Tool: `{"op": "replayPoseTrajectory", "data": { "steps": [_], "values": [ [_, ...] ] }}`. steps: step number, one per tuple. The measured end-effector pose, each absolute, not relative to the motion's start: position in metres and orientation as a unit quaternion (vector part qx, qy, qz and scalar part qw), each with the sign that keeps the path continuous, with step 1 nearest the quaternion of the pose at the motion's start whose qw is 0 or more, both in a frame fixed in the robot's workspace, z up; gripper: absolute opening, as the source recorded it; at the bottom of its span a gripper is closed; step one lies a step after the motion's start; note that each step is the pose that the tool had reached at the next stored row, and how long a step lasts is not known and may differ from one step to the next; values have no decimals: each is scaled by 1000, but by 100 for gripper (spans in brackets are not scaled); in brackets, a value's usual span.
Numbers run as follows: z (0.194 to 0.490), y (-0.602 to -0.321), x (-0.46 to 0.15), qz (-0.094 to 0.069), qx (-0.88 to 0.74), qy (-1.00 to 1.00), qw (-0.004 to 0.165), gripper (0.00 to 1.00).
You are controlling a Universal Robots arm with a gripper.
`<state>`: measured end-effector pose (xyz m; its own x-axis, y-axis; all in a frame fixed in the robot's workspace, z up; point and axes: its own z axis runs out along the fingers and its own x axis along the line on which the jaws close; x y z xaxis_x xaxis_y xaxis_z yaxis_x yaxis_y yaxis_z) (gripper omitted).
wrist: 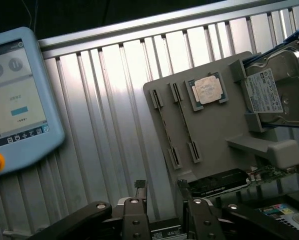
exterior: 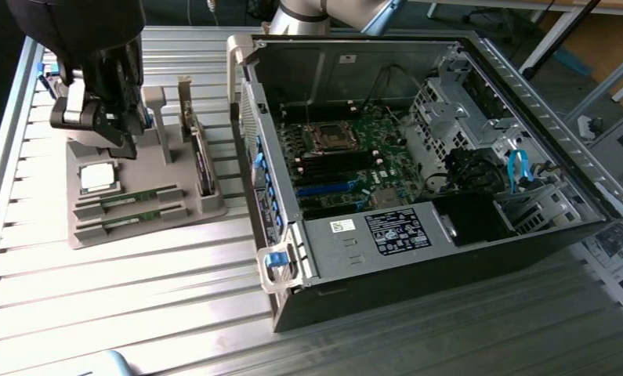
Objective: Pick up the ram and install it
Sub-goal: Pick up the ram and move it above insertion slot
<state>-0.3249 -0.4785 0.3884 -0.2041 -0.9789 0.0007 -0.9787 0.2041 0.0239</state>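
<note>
Two green ram sticks [exterior: 135, 199] [exterior: 133, 222] lie edge-up in slots of the grey holder tray [exterior: 186, 213] at the exterior view's left. In the wrist view the same ram sticks [wrist: 162, 122] [wrist: 184, 120] show as thin dark lines in the tray [wrist: 224, 127]. My gripper [exterior: 107, 135] hangs high above the tray's near side, by the ram and not over the silver CPU [exterior: 98, 177]. Its fingers [wrist: 139, 192] stand apart, so the gripper [wrist: 161, 192] is open with nothing between them.
The open computer case [exterior: 520, 102] lies at the exterior view's right, with the motherboard [exterior: 369, 137] and its black memory slots [exterior: 338, 166] exposed. The tray also holds a hard drive [wrist: 274, 90] and an expansion card [wrist: 219, 182]. A teach pendant [wrist: 14, 100] rests on the slatted table.
</note>
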Motion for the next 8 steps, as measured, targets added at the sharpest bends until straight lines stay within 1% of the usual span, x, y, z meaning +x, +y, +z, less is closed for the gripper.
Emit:
{"op": "replayPoseTrajectory", "data": {
  "steps": [8],
  "values": [
    [386,-478,-325,-9,631,-776,8,36]
  ]
}}
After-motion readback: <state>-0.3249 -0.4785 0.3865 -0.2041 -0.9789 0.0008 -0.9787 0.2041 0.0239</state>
